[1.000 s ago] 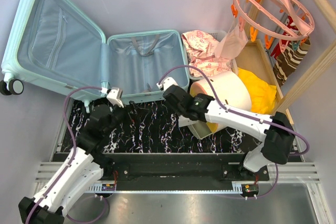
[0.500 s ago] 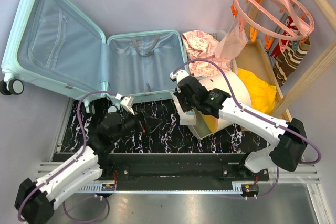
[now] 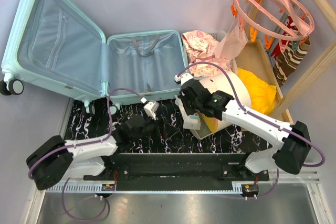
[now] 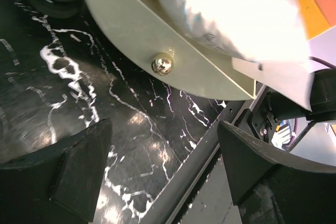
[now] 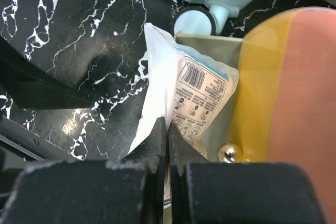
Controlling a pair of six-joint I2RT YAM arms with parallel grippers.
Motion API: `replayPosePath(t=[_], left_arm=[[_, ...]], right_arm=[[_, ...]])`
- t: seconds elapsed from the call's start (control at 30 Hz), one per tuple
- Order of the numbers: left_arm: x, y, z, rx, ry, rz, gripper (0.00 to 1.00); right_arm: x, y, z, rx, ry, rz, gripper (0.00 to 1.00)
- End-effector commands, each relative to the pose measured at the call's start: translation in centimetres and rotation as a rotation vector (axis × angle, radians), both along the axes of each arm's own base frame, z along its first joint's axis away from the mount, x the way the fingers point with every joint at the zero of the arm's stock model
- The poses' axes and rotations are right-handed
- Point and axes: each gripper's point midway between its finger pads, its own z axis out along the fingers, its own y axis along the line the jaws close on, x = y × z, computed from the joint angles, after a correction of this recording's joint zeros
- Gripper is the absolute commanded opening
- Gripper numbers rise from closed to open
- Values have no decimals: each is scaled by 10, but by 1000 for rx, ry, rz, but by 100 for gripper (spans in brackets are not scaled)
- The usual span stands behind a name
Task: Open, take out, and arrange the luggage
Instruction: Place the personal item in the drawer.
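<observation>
One luggage [image 3: 142, 66] laid open, long axis left-right, wheels toward arms. Left gripper [image 4: 163, 148] held wide, empty. Right gripper [image 5: 168, 129] closed, one white packet [image 5: 195, 85] possibly pinched.

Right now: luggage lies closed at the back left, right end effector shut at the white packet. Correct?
Not quite. The luggage lies open, not closed: the top external view shows both halves spread apart with the grey-blue lining exposed. The rest holds: it sits at the back left, and the right end effector is shut at the white packet.
</observation>
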Motion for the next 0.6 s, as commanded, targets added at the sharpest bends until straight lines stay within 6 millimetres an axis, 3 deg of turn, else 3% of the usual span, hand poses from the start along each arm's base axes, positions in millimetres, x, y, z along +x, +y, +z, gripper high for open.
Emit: replayPosePath(t=[0.0,0.2,0.27,0.3,0.4,0.57], left_arm=[[16,-31,46,-147,-105,-3,83],[17,-43,44,-157,-95,-25,81],[17,-44,42,-151,-96,-26,81],[18,-44,42,-149,-97,-25,81],[18,-43,42,-144,-102,-20,80],[22,-33,35,-98,-110,19,80]], right_arm=[[1,-14,12,8,-31,-55,2],[0,-19,0,-27,-15,-72,7],[2,-21,-2,-39,-19,-84,21],[2,-21,-3,-39,-18,-87,33],[1,-18,10,0,-28,-77,46],[-8,-5,30,91,-10,-34,49]])
